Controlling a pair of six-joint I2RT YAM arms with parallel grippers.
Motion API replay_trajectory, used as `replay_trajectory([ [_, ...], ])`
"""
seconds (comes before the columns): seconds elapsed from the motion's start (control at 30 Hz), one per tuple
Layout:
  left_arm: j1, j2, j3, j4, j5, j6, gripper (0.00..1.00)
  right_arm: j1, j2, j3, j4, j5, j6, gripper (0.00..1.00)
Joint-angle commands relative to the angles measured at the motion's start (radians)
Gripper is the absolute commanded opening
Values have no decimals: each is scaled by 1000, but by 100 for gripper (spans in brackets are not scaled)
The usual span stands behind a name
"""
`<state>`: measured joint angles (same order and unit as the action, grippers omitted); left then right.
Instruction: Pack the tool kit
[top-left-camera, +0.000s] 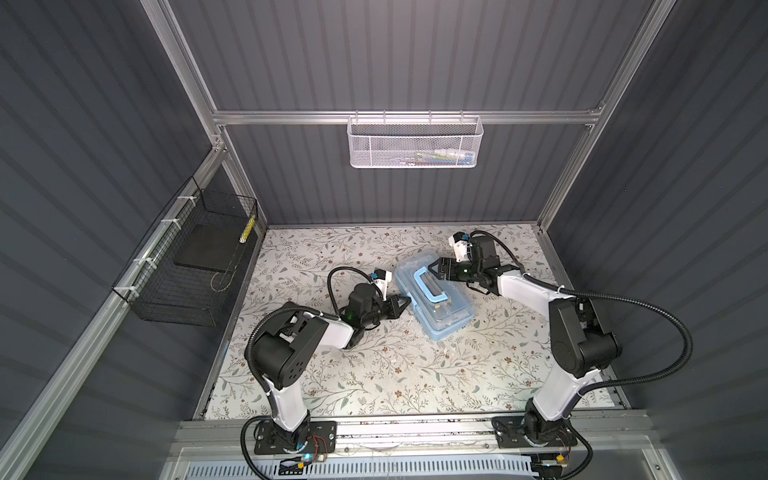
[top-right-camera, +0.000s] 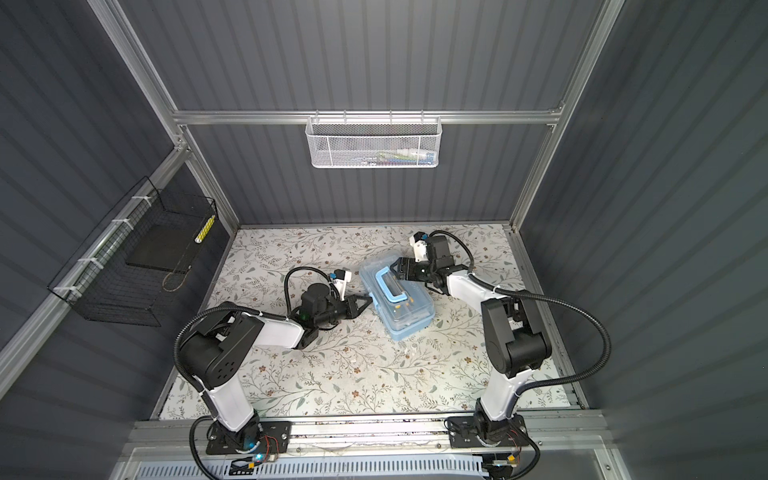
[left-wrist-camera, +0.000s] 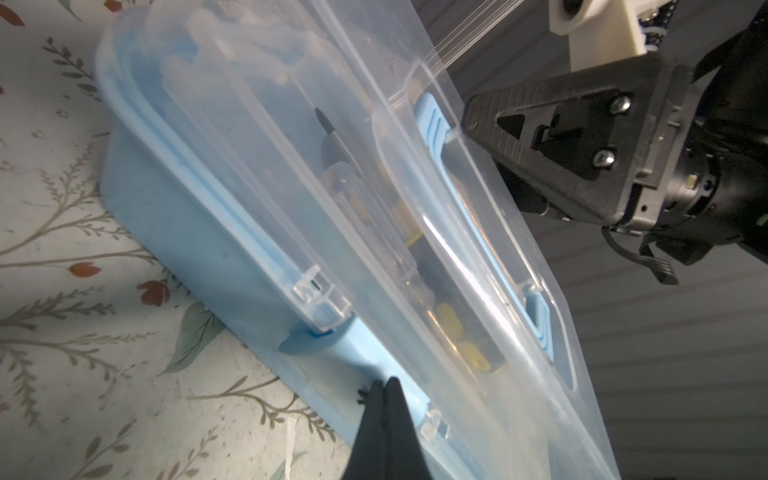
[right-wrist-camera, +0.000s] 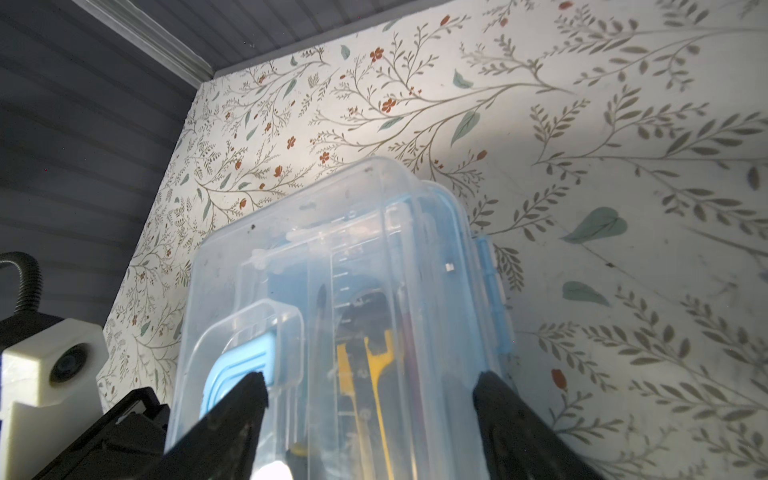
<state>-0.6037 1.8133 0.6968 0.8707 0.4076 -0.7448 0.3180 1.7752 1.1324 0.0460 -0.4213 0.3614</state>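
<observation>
The tool kit (top-left-camera: 432, 297) (top-right-camera: 397, 301), a light-blue box with a clear lid and a pale-blue handle (top-left-camera: 428, 286), lies slantwise on the floral table in both top views. Through the lid I see yellow tools (right-wrist-camera: 376, 357) and a dark screwdriver (left-wrist-camera: 332, 137). My left gripper (top-left-camera: 406, 300) (top-right-camera: 368, 300) (left-wrist-camera: 384, 384) is shut, its tips pressed against the box's blue side wall. My right gripper (top-left-camera: 434, 266) (top-right-camera: 395, 266) (right-wrist-camera: 370, 382) hangs open over the far end of the lid, one finger (right-wrist-camera: 249, 395) above the handle, the other by the lid's edge. I cannot tell whether the lid is latched.
A white mesh basket (top-left-camera: 415, 143) hangs on the back rail with small items inside. A black wire basket (top-left-camera: 195, 266) on the left wall holds a dark slab and a yellow-striped stick. Grey walls close in the floral table (top-left-camera: 395, 374) on three sides.
</observation>
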Motion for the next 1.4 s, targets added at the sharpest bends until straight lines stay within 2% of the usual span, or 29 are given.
replay_trajectory([
  [0.0, -45, 70, 94, 13, -6, 16, 0, 155, 38, -59, -101, -207, 75, 80],
  [0.27, -61, 70, 142, -42, -17, 39, 0, 216, 49, -65, -55, -215, 134, 80],
  [0.37, -61, 35, 136, -108, -47, 54, 0, 213, 33, -71, -80, -170, 131, 80],
  [0.4, -61, 20, 126, -125, -57, 61, 2, 205, 28, -72, -90, -163, 127, 81],
  [0.47, -59, -4, 97, -142, -86, 63, 22, 189, 20, -77, -91, -160, 128, 81],
  [0.57, -52, -27, 47, -127, -118, 41, 26, 171, 17, -79, -90, -163, 124, 82],
  [0.7, -39, -24, 1, -50, -105, -9, 19, 161, 15, -79, -92, -166, 119, 82],
  [1.03, -23, -54, -39, -37, -105, -26, 12, 156, 17, -83, -90, -170, 115, 82],
  [1.13, -18, -63, -69, -16, -111, -36, 0, 155, 21, -82, -86, -176, 117, 82],
  [1.37, -19, -43, -79, 26, -85, -51, 0, 155, 21, -79, -84, -180, 117, 82],
])
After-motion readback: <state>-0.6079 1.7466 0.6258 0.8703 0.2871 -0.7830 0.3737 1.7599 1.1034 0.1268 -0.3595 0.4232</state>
